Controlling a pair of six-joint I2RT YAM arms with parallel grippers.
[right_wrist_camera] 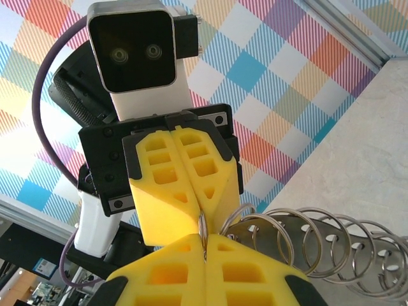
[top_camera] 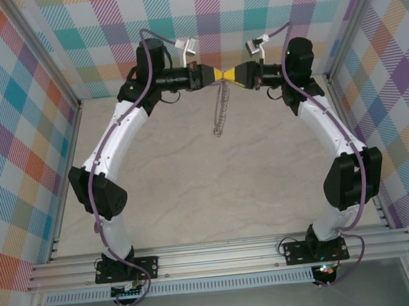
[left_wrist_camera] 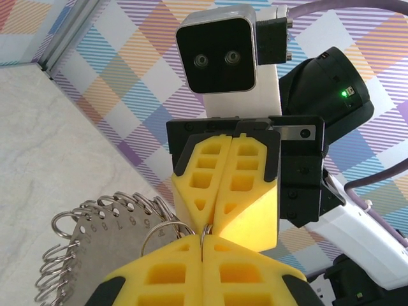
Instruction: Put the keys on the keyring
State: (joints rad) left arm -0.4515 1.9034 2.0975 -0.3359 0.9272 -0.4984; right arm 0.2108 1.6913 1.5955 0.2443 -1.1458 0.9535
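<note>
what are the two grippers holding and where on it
The keyring: left gripper and right gripper, both shut, pinch the same small split ring at its top from opposite sides; the rest hangs below.

Both arms arch up from the near edge of the desk and bend inward. The left arm (top_camera: 121, 142) and right arm (top_camera: 331, 131) mirror each other, wrists level. The left pincer (top_camera: 214, 75) and right pincer (top_camera: 239, 73) meet tip to tip, each with its yellow fingers (left_wrist_camera: 239, 185) pressed together.
</note>
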